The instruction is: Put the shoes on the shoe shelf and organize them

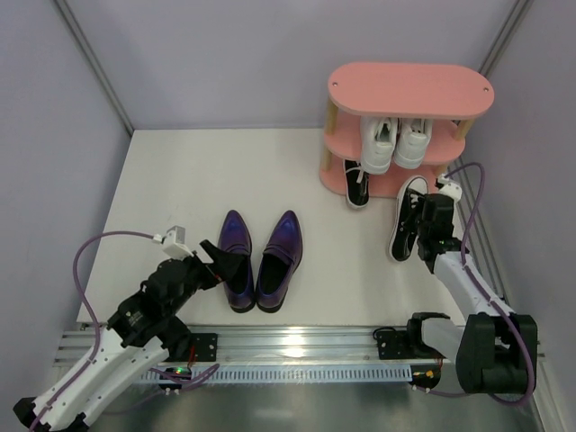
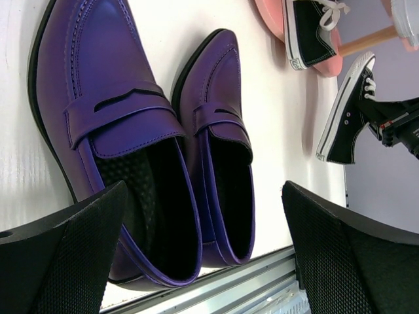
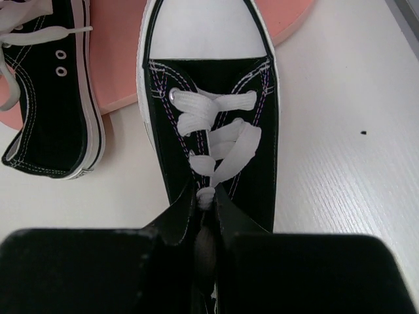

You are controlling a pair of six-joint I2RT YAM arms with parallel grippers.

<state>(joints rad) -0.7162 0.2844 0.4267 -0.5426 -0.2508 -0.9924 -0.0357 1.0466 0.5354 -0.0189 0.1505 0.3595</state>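
**Right gripper pinched on black sneaker at foot of rack**

Right: jaws nearly closed on the canvas at the tongue, just behind the last lace crossing. The toe cap lies over the edge of the bottom board. Cannot tell whether the sole is on the table or off it. Its mate sits on that board just to the left, heel overhanging the front. White sneakers fill the middle tier, heels out. Loafers stand side by side on the table, well apart from the rack.

Left gripper: jaws at full spread, holding nothing, hovering at the loafers' heel end.

Risks (judgement):
- The grip is on soft canvas only, so the shoe may droop, twist or slip out when pushed.
- The toe could catch the board edge and shift the light rack.
- Going in skewed could shove the mate off the board.
- The gap under the middle tier is low, so the fingers may strike it or the white heels.
- The loafers are very close together, so wide jaws closing on one may drag the other.

Pose: right arm stretched forward along the right wall, wrist pitched down, fingers toward the rack. Left arm leaned forward and low, wrist turned in toward the loafers.
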